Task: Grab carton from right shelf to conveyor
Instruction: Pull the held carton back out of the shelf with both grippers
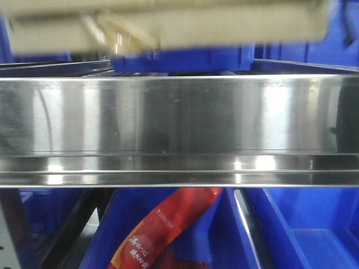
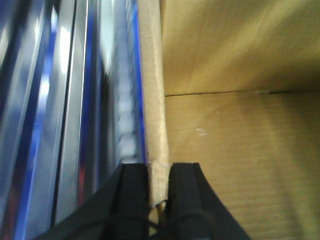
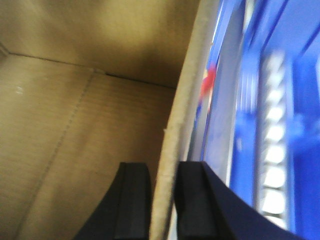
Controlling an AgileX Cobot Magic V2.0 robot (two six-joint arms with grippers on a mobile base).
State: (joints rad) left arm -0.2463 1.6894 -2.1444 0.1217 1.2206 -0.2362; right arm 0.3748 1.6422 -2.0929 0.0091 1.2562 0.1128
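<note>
Steel-railed shelf is gleaming behind while the left gripper and right gripper are each clamping one carton wall between their black jaws

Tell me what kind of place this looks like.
Probably a warehouse or stockroom: a shelf with a stainless-steel rail, blue plastic bins, and a brown carton clamped by the left gripper and right gripper.
</note>
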